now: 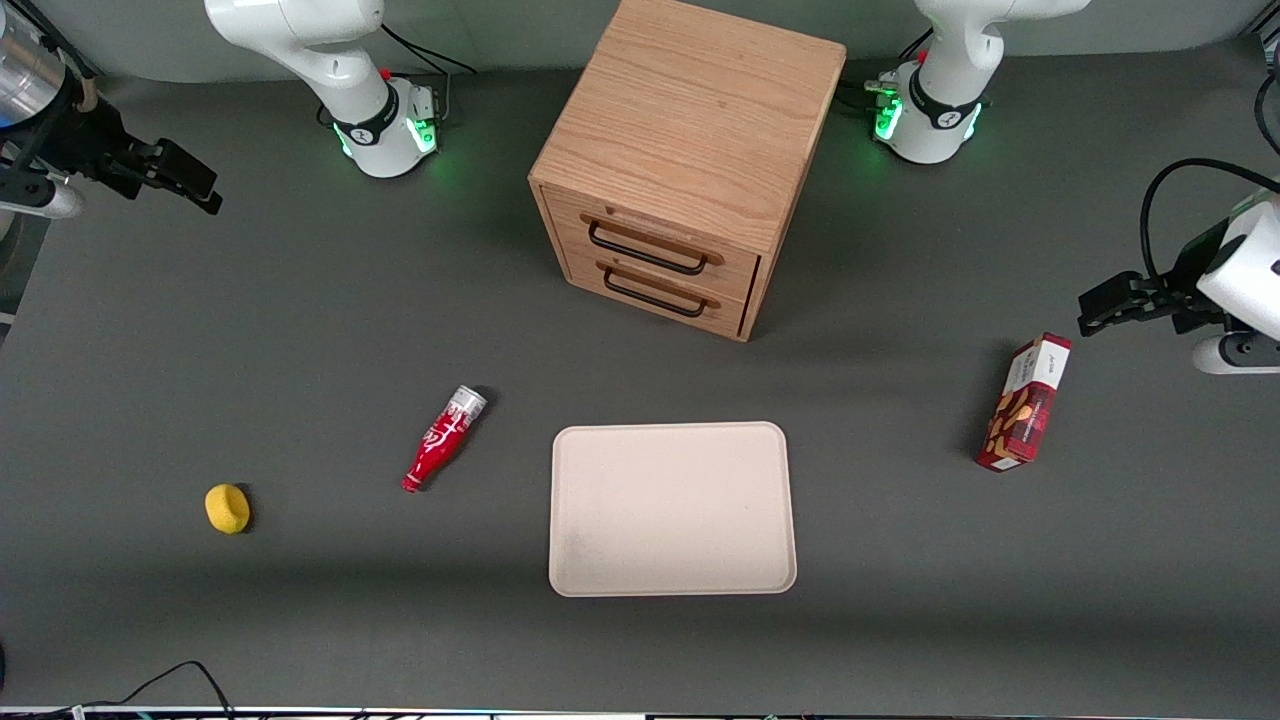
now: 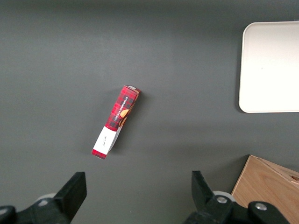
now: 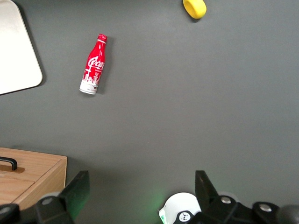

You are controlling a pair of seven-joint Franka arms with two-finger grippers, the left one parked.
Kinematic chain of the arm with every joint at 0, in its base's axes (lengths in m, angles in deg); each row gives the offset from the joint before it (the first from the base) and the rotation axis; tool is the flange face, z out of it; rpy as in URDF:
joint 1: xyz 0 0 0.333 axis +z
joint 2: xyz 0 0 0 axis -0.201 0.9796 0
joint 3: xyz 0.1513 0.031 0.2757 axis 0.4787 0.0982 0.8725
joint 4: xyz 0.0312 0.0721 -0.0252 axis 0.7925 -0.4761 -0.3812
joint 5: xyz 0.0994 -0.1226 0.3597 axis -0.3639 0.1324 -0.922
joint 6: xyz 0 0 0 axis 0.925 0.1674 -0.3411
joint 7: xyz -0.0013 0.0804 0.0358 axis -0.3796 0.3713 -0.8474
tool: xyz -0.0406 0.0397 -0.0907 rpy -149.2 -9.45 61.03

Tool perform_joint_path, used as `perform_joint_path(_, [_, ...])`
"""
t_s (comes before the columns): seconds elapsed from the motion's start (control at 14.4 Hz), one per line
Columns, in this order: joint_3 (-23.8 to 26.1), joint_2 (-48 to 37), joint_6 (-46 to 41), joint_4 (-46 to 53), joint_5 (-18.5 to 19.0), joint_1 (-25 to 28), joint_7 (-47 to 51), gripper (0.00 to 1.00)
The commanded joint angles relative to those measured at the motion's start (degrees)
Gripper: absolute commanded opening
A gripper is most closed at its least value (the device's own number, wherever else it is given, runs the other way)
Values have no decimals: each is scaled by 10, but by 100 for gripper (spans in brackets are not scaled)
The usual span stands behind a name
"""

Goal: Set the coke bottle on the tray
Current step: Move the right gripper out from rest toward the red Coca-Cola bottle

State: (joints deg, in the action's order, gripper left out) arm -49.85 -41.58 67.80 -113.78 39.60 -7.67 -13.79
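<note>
In the front view, my gripper hangs above the table at the working arm's end, well apart from everything on it. The bottle lies on its side on the bare table, with its red cap nearer the camera and its silver base farther away. The tray sits flat beside it, toward the parked arm's end, with a strip of table between them, so the two do not touch. Nothing lies on the tray. A small yellow lump rests toward my end of the table, a little nearer the camera than the bottle. A wooden cabinet with two drawers stands farther from the camera than the tray. A red box lies toward the parked arm's end.

In the left wrist view, the box lies alone on the table. Two rounded corners of the tray and a corner of the cabinet show at the edges.

In the right wrist view, my gripper is spread wide, its two fingers far apart and holding nothing. The bottle lies well apart from it, logo up, just beside the tray's rounded corner but apart from it. The yellow lump and the cabinet's drawer front and side also show.
</note>
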Motion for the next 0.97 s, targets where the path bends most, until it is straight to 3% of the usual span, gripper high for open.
perform_joint_path(0.0, [1,14,-27,33,-6,-3,-7,100])
perform_joint_path(0.49, [2,48,-33,47,-13,4,-22,100])
perform_joint_path(0.7, [8,150,-31,140,-68,11,34,100])
perform_joint_path(0.9, [46,262,-12,211,-83,18,159,100])
